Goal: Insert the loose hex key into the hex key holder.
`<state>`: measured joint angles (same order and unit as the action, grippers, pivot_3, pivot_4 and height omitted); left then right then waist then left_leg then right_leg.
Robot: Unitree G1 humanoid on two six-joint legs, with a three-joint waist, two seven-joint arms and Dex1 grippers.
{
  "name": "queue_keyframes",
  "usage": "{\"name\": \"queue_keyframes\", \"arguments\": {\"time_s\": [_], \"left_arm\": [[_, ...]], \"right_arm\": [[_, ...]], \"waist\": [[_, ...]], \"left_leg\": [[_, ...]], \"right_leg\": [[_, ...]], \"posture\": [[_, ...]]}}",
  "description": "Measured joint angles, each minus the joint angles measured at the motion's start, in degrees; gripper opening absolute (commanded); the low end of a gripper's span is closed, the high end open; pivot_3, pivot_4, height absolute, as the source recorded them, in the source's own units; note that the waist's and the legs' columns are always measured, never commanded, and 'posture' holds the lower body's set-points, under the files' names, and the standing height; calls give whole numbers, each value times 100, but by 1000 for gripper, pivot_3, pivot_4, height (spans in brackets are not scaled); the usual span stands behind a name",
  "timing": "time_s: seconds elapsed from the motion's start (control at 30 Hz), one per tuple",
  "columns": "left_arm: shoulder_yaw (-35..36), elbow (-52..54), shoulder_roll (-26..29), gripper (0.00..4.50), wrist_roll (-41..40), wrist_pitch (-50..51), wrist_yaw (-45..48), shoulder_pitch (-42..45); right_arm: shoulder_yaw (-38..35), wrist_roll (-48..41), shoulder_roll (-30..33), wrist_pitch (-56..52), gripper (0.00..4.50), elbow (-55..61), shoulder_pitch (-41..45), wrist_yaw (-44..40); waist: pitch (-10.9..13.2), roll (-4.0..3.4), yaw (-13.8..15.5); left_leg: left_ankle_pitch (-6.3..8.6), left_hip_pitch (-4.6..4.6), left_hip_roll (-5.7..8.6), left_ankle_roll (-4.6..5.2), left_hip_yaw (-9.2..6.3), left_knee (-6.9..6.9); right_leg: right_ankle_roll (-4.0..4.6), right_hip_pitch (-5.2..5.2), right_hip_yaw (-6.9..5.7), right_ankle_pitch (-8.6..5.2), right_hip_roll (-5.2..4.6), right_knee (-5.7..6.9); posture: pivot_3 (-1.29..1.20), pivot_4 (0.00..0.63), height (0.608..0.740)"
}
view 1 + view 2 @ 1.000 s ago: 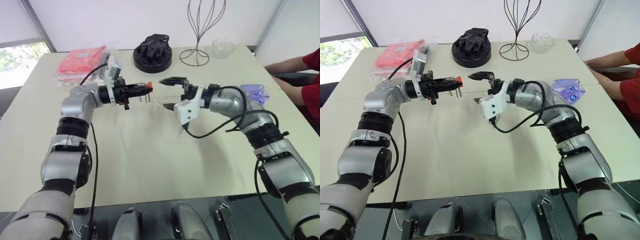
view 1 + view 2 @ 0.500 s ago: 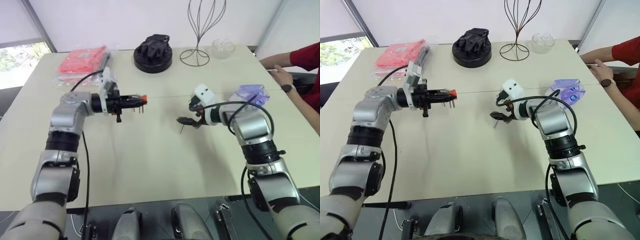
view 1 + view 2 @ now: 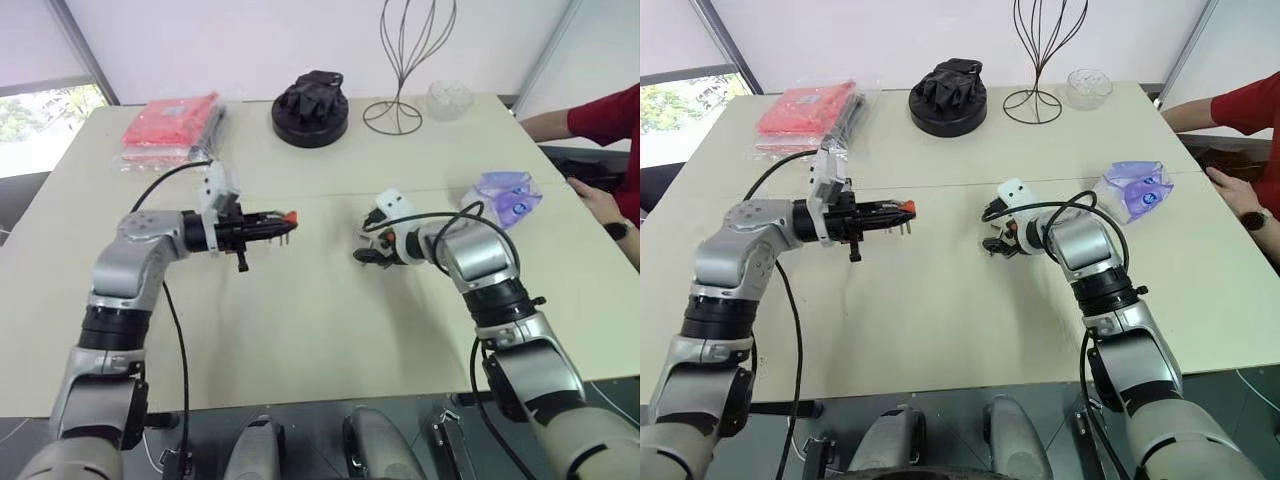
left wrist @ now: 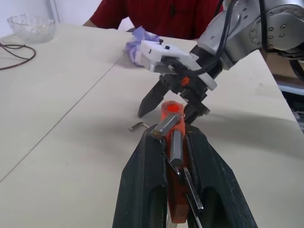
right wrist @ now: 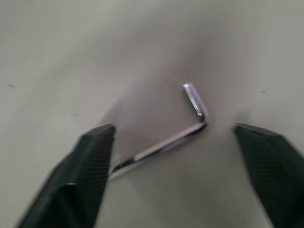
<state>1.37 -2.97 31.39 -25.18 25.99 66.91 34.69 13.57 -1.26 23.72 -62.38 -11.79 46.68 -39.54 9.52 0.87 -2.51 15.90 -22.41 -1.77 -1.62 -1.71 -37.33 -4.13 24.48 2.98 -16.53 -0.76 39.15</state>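
Two grippers at work: left gripper [image 4: 171, 156] clamped on holder [image 4: 172, 142], held level above table [image 3: 300, 330], prongs down; right gripper [image 5: 173, 142] low over key [image 5: 166, 140], jaws apart, straddling it. Pick-up step in hand. Next: close squarely on long leg, lift without slip. Key flat on table, long axis across the gap, short leg bent away from the fingers

Orange-red hex key holder [image 4: 172, 142], silvery-grey loose hex key [image 5: 178, 126], black fingers [image 5: 85, 166]. Beige tabletop [image 3: 300, 320]. Red plastic-wrapped packet [image 3: 168, 118], purple pouch [image 3: 503, 193], black wire stand [image 3: 405, 70].
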Motion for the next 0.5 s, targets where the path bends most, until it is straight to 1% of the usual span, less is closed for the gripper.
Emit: {"name": "queue_keyframes", "arguments": {"time_s": [0.03,0.1,0.13,0.17,0.2,0.4,0.5], "left_arm": [[15,65,2,0,-36,2,-67,-80],[20,101,4,0,-59,3,-167,-146],[28,119,8,0,-63,3,-213,-174],[33,144,16,0,-76,1,-262,-203],[35,158,21,0,-90,-1,-294,-228],[35,100,23,0,-114,-60,-422,-233],[25,-65,21,0,-113,-61,-411,-146]], "right_arm": [[34,-6,22,-2,2034,51,-29,-18],[130,-16,27,-11,1062,135,-62,-67],[172,-22,27,-26,485,175,-74,-96],[185,-32,29,-72,152,220,-89,-124],[194,-45,32,-102,67,250,-104,-131],[195,-103,-3,-122,67,213,-90,-114],[-105,-161,-264,287,67,-285,42,56]], "waist": [[-4,3,-1],[-8,7,-2],[-11,9,-3],[-15,11,-3],[-19,13,-3],[-25,19,-5],[-28,24,-59]], "left_leg": [[2,0,0,3,0,0],[2,2,-1,4,-1,0],[2,6,-1,4,-1,0],[2,8,-1,4,-1,0],[3,9,-1,5,-1,0],[3,10,-1,5,-3,1],[3,15,-3,5,-1,1]], "right_leg": [[0,0,0,0,0,0],[0,-2,0,0,3,-2],[0,-5,0,0,3,-2],[0,-9,0,0,3,-2],[0,-11,0,0,3,-3],[0,-12,-3,0,5,-5],[0,-13,-1,0,12,-4]], "posture": [[0,150,740],[0,150,740],[0,150,740],[0,150,740],[0,150,740],[0,150,740],[0,150,740]]}}
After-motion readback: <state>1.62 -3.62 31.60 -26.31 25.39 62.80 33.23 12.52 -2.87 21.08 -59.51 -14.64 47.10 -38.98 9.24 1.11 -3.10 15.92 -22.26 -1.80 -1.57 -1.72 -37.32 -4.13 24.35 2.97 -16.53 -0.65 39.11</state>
